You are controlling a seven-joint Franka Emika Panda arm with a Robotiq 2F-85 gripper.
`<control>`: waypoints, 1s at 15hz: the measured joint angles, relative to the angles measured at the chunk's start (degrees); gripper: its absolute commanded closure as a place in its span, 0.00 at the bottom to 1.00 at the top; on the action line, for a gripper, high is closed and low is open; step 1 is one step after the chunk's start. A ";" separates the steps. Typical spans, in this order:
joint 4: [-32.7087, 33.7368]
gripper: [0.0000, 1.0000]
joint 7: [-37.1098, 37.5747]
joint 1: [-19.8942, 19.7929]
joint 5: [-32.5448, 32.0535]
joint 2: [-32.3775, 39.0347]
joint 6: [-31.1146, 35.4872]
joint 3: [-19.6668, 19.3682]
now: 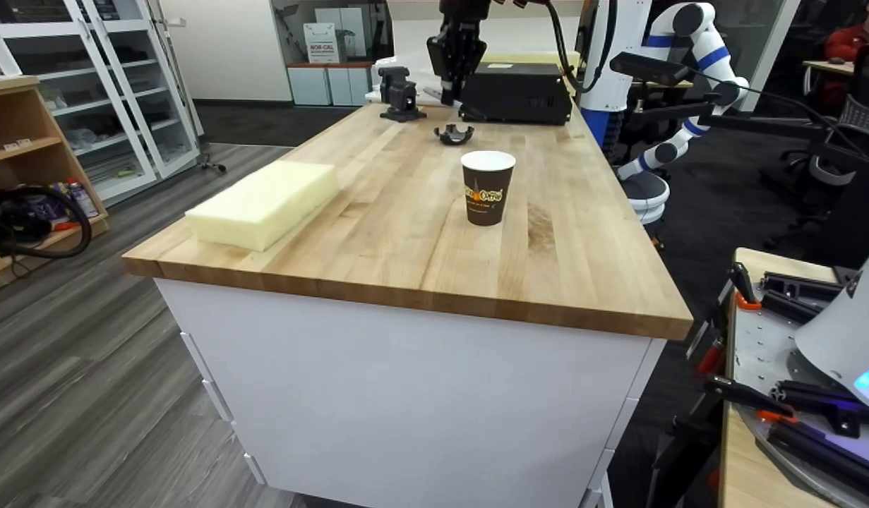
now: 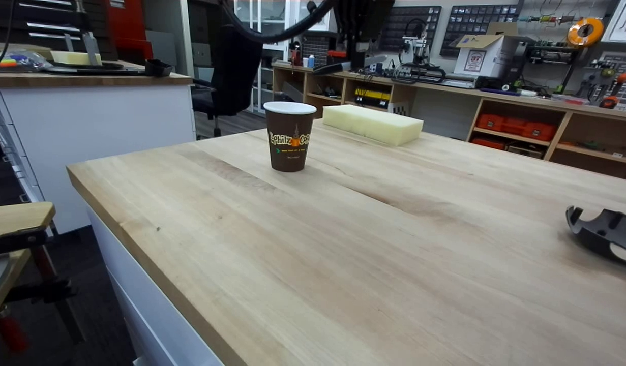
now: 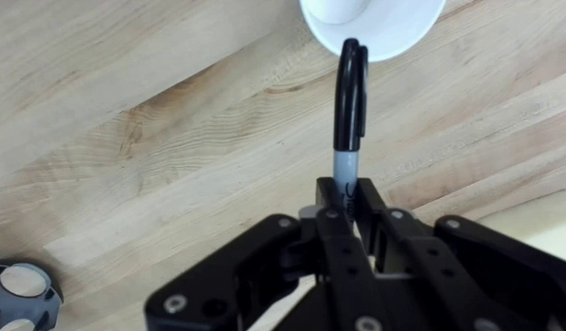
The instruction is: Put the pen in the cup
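We log the gripper [image 3: 345, 186] clamped on the black-capped marker [image 3: 346, 124] by its gray barrel. Ahead of the cap: the Philz paper cup [image 2: 289, 145], upright, near rim overlapped in wrist view. Marker looks near level; we'd guess it needs tipping upright first.

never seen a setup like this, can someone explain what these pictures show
The black, two-fingered machine part is a robot's gripper, its grasping end. Two pictures come from cameras outside the robot, looking across the wooden tabletop; the close-up comes from a camera on its wrist, looking down. On the wood, among other things, are an upright brown paper cup, a pale yellow block and a dark curved part. The gripper is closed on a black-capped pen, held in the air. The pen is not in the cup yet.
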 measured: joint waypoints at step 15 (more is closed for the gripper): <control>-8.99 0.91 2.29 2.05 0.01 -3.91 12.73 1.01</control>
